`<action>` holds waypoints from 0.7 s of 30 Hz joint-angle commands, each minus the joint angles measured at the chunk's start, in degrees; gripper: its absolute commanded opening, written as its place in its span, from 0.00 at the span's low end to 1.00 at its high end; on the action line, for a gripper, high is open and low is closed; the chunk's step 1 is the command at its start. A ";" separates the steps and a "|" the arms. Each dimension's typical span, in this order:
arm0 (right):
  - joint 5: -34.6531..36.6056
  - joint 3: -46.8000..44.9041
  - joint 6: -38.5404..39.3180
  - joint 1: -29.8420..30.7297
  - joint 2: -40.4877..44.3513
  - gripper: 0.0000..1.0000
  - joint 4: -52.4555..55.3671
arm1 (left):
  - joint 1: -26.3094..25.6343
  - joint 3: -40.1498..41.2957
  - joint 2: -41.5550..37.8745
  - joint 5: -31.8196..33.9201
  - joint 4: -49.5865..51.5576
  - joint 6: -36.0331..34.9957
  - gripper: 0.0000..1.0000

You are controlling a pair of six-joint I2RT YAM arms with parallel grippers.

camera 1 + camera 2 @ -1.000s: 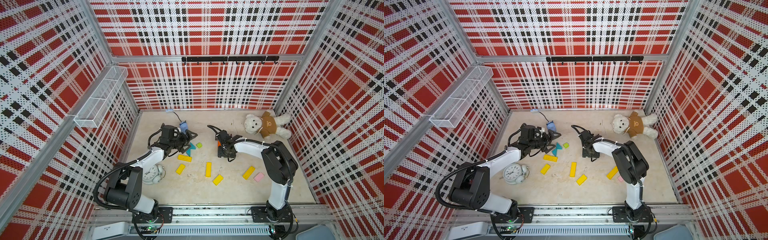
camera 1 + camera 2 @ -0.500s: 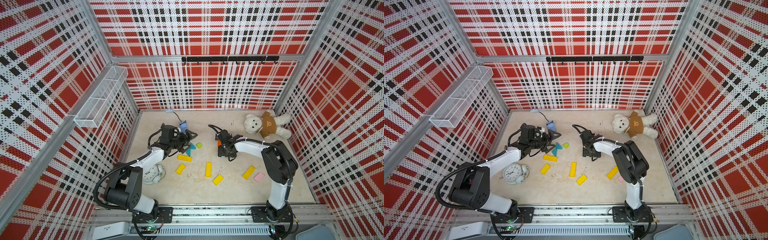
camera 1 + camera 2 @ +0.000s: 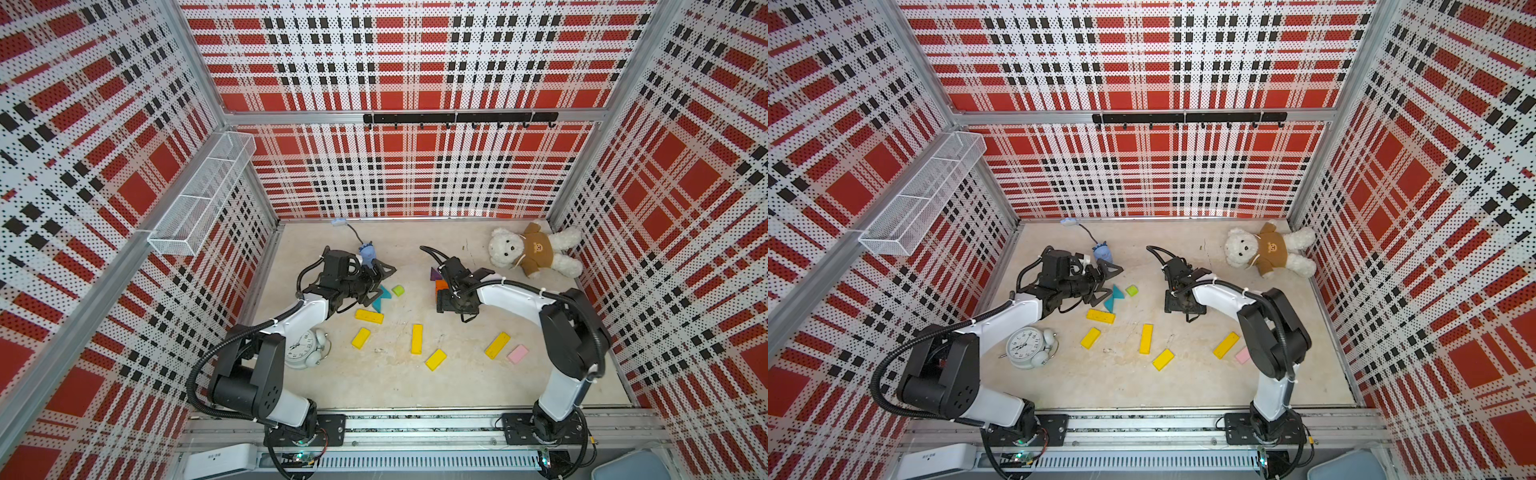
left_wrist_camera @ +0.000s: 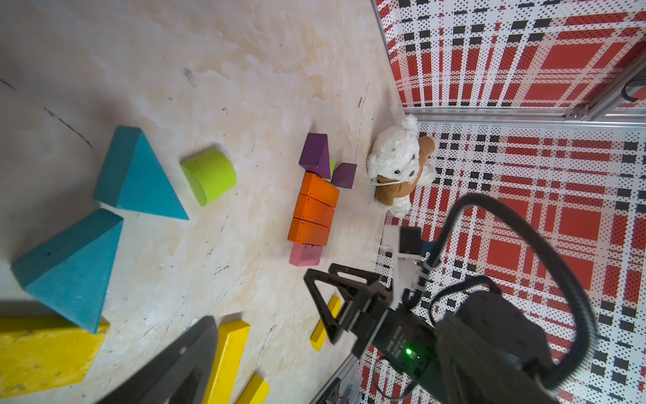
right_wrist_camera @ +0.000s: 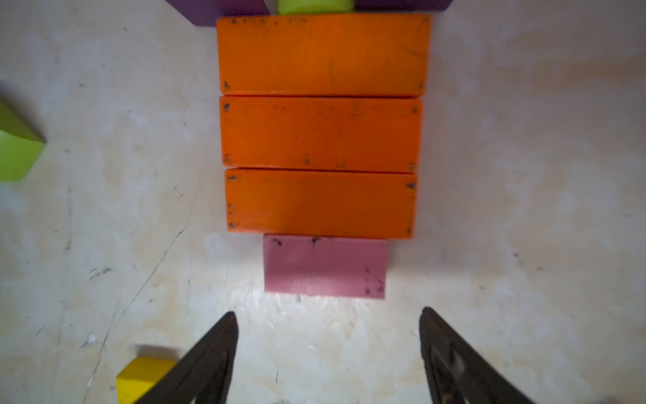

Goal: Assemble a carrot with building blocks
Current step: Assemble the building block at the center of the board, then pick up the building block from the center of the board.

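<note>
The carrot lies flat on the floor: three orange bars [image 5: 320,126] side by side, a pink block [image 5: 325,267] at the narrow end, and purple triangles [image 4: 315,155] with a lime-green stub at the wide end. My right gripper [image 5: 328,312] is open just short of the pink block, with nothing between its fingers. In a top view the right gripper [image 3: 446,301] covers that end. My left gripper [image 3: 383,283] stands open and empty beside two teal triangles [image 4: 136,175] and a loose lime-green stub [image 4: 209,175]. Several yellow bars [image 3: 417,339] lie scattered nearer the front.
A white alarm clock [image 3: 305,345] stands by the left arm. A plush bear [image 3: 532,253] lies at the back right. A blue object on a cable [image 3: 367,252] sits behind the left gripper. A loose pink block [image 3: 518,354] lies front right. A wire basket [image 3: 203,199] hangs on the left wall.
My right gripper's jaws have spread wider at the carrot's pink end. The left arm has not moved.
</note>
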State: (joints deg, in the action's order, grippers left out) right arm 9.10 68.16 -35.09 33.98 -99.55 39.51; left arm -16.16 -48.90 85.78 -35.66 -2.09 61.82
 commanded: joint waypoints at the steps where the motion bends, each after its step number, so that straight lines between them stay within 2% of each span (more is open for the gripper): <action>1: 3.53 -2.22 1.16 -1.52 8.76 0.83 5.80 | -3.06 -1.60 -0.29 -0.64 -0.73 -0.74 0.99; 4: 4.49 -6.74 2.49 -6.19 14.48 0.83 9.11 | -8.00 -1.62 0.15 -0.06 -0.71 -1.40 0.99; 6: 2.62 -10.68 3.80 -10.95 17.59 0.84 9.11 | -11.55 -2.45 1.41 -1.29 -0.57 -2.04 0.99; 7: -3.17 -12.58 4.54 -14.11 18.80 0.85 8.73 | -13.27 -3.15 2.30 -2.32 -0.30 -2.58 0.99; 8: -1.98 -14.42 5.34 -16.86 19.72 0.87 7.81 | -14.47 -3.65 2.98 -3.01 0.00 -2.98 1.00; 12: -12.60 -20.63 8.52 -26.63 20.02 0.89 1.93 | -16.94 -4.10 3.66 -3.37 0.75 -3.66 1.00; 16: -12.62 -22.03 8.71 -28.26 16.77 0.88 1.17 | -16.90 -4.11 3.09 -3.01 1.21 -3.73 1.00; 21: -11.89 -25.42 7.06 -28.26 19.32 0.89 1.11 | -16.91 -3.92 2.39 -2.57 1.40 -3.83 1.00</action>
State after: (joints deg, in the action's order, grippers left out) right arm -1.96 44.05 -27.90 5.78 -82.04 41.80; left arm -33.19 -51.68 89.08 -38.28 -0.93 58.46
